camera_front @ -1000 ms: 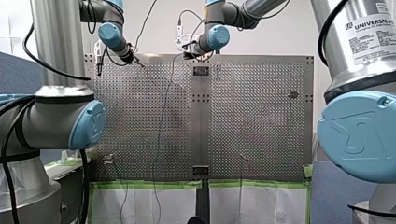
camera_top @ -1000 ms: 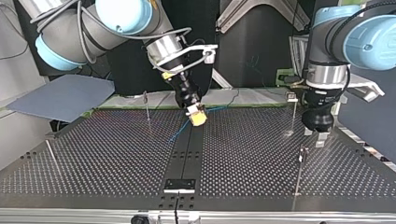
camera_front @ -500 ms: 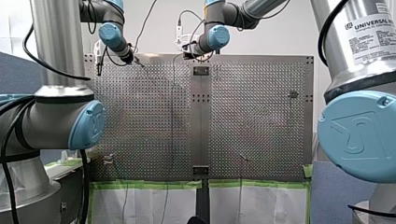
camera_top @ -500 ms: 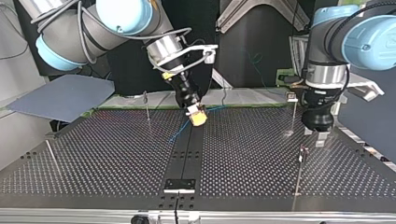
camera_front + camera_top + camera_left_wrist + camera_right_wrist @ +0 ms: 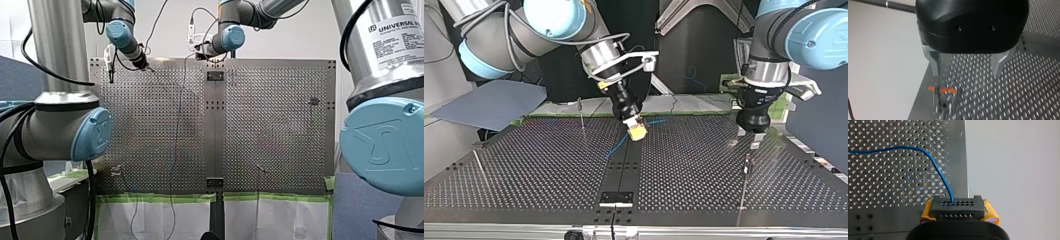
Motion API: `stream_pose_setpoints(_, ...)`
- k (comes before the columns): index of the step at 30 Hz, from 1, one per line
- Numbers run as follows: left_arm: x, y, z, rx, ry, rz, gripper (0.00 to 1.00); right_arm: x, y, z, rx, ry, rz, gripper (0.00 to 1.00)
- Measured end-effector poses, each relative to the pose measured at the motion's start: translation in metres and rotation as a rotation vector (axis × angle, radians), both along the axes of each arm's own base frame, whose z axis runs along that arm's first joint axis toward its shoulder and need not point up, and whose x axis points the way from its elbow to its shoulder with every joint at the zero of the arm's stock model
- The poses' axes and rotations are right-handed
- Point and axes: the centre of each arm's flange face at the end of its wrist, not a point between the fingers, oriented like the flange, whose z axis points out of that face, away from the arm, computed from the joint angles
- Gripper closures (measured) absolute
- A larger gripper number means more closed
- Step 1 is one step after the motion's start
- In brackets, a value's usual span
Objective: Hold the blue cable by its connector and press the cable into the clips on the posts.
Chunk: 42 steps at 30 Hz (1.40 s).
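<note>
My right arm slants down from the top view's left, with the right gripper [image 5: 637, 131] tilted over the table's dark middle strip. Its yellow pads [image 5: 991, 213] are clamped on a black, boxy connector [image 5: 958, 207] with rows of small holes. The thin blue cable [image 5: 935, 163] leaves one hole, curves over the plate ahead of the gripper and runs off across it.

My left arm hangs upright at that view's right, near the table's side edge. The left gripper [image 5: 966, 66] has its two bare metal fingers [image 5: 933, 62] spread wide with nothing between them. Just ahead of one finger stands a blurred clip [image 5: 943, 96] with orange marks.

The table [image 5: 524, 165] is shiny, closely perforated metal, and slim posts [image 5: 582, 119] stand on it. Green tape [image 5: 155, 198] lines its near edge in the front view.
</note>
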Motion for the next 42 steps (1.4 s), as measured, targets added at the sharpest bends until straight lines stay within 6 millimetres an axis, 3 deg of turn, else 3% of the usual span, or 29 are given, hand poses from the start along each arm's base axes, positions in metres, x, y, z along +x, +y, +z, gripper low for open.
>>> stream_pose_setpoints(8,-0.010,-0.019,0.006,-0.070,-0.013,-0.088,0.00,0.013,-0.010,-0.008,0.004,0.003,0.005,1.00)
stream_pose_setpoints(28,-0.012,-0.064,-0.018,-0.264,0.082,-0.309,0.00,0.024,-0.018,0.002,-0.020,-0.012,0.022,1.00)
stream_pose_setpoints(42,-0.004,-0.071,-0.028,-0.393,0.116,-0.314,0.00,0.023,-0.020,0.002,-0.023,-0.004,0.021,1.00)
